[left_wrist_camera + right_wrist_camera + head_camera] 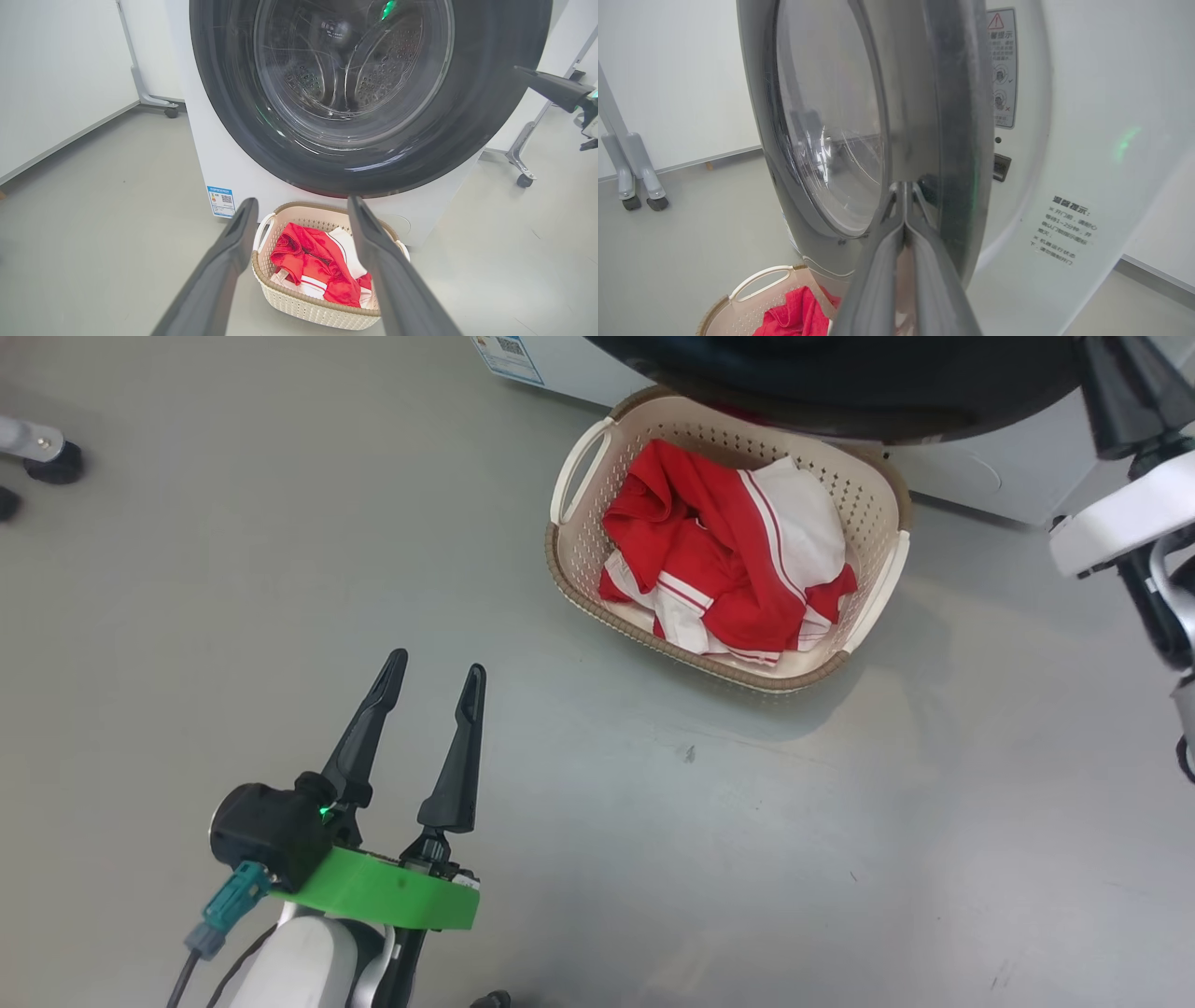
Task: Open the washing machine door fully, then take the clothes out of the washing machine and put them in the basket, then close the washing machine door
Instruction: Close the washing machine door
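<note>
Pressed together, the right gripper point(904, 185) seems to be closing the washing machine door point(910, 93) at its tips, next needing a push home.

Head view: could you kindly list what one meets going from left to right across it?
Grey caster foot → open left pincer → cream perforated plastic basket holding red-and-white fabric clothes → white right forearm.

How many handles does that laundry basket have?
2. One white handle loops off the basket's end toward the head view's left. The other handle is on the opposite end, to the right. The clothes hide neither.
</note>
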